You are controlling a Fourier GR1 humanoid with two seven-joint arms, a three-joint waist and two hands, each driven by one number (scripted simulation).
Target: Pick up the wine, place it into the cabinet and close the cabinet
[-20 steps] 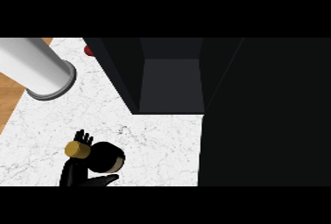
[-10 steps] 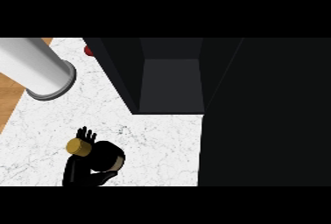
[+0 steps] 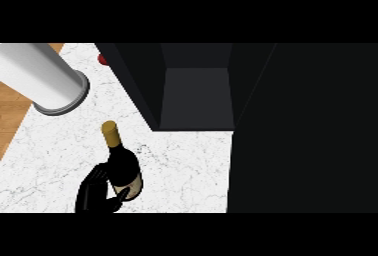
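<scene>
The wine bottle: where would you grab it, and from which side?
Round its wide dark body, from the left, as the left hand does now. The wine bottle leans with its gold-capped neck pointing left of the open cabinet, so gripping low on the body leaves the neck free to lead in.

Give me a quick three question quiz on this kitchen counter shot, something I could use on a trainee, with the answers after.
1. True or false: the wine bottle is already inside the cabinet.
2. Which stands open: A) the cabinet, B) nothing?
3. What colour is the bottle's cap?

Key: 1 false, it is over the marble counter, held by the left hand. 2 A. 3 gold.
</scene>
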